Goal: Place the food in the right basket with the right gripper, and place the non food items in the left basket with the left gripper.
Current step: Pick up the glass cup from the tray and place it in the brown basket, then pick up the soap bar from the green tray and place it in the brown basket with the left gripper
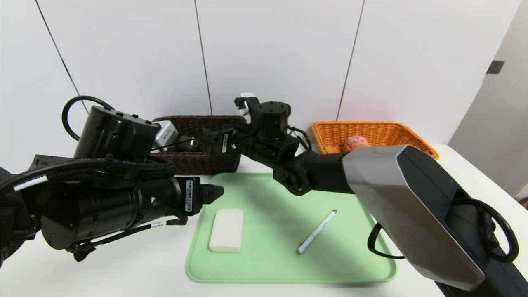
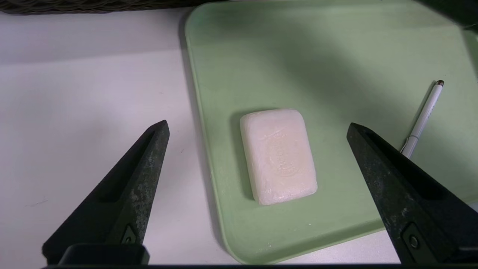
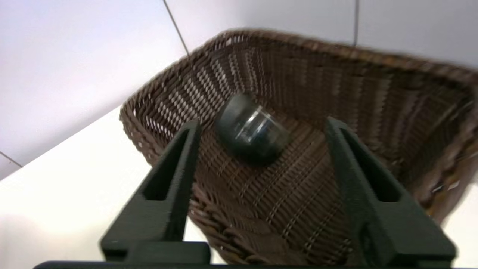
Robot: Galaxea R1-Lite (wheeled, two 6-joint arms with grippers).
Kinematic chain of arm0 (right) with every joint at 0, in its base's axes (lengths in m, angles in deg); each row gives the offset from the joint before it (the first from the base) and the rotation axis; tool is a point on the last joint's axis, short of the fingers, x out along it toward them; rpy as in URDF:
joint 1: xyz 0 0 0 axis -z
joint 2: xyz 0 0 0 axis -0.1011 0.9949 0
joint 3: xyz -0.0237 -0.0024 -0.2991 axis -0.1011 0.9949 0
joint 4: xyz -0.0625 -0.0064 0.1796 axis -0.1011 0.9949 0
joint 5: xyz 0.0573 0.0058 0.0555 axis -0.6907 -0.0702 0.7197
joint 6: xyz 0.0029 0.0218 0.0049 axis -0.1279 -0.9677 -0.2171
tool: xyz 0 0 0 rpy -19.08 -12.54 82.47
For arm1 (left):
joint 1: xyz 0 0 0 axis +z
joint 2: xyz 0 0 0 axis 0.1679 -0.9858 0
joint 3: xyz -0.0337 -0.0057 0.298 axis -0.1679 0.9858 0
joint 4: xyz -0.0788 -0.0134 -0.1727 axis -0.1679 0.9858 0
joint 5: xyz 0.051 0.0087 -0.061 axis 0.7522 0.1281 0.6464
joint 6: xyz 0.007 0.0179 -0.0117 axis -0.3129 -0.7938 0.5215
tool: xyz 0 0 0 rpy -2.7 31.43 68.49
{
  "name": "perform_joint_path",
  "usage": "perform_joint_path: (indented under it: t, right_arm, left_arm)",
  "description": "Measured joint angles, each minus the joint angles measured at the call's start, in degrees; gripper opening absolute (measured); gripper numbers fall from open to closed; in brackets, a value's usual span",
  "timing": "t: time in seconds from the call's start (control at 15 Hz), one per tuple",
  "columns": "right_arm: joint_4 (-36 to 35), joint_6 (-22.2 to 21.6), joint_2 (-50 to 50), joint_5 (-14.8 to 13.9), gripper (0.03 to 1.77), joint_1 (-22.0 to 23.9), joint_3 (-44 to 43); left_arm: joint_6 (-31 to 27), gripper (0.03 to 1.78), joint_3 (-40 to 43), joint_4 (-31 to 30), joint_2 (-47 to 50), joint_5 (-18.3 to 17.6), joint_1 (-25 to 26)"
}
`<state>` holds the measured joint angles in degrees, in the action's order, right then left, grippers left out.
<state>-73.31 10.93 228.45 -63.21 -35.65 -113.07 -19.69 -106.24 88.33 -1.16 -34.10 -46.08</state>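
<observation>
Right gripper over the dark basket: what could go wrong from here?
1. The right gripper stands open above the dark basket with the glass cup lying on its side below; the cup could roll or crack.
2. The right arm spans the green tray, so the left gripper, open near the white block, may collide with it on the way to that basket.

Pale green tray (image 1: 284, 268) on white table (image 1: 136, 272), panelled wall (image 1: 280, 53) behind.
</observation>
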Motion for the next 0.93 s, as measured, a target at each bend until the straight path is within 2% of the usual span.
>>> perform_joint_path:
  t: [0.2, 0.33, 0.6, 0.93]
  right_arm:
    - [1.7, 0.3, -4.9, 0.0, 1.36, -0.2, 0.0]
    - [7.0, 0.4, -9.9, -0.3, 1.44, -0.1, 0.1]
    - [27.3, 2.5, -21.1, -2.2, 1.55, 0.2, 0.6]
    - [49.6, 6.7, -32.4, -8.4, 1.62, 1.1, 2.5]
  left_arm:
    - [-0.1, 1.69, 0.2, 0.1, 0.3, 0.1, 0.0]
    - [-0.5, 1.69, 0.2, 0.1, 0.5, 0.2, 0.0]
    - [-2.3, 1.69, -0.1, 0.0, 1.4, 1.6, 0.0]
    - [-4.6, 1.69, -0.3, 0.7, 4.8, 0.9, -0.4]
